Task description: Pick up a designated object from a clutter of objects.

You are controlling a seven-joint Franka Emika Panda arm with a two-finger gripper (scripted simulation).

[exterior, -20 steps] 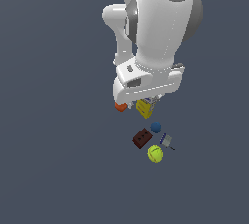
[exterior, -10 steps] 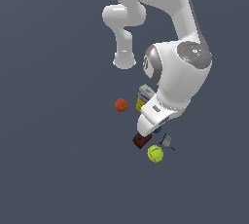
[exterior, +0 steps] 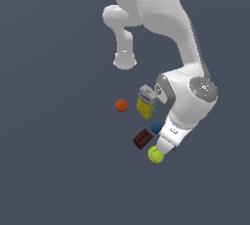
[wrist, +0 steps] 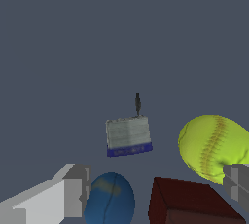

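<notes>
While the jaws stand apart and empty, the grey tool (wrist: 128, 136) lies on the plain dark grey-blue floor (wrist: 121, 33) ahead of them, near the tennis ball (wrist: 214, 144). Blue ball (wrist: 110, 198) and brown block (wrist: 194, 201) sit between the fingers (wrist: 73, 189). No walls or furniture show.

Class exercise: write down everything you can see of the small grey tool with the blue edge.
The grey tool appears whole only in the wrist view; in the exterior view the arm hides all but its dark tip. It has a boxy, pale grey, faintly streaked body, a dark blue strip along one edge, and a thin dark tip sticking out from the opposite edge. It lies on the dark floor, slightly skewed, apart from the blue ball, brown block and tennis ball. Nothing touches it; the gripper's fingers are short of it.
</notes>
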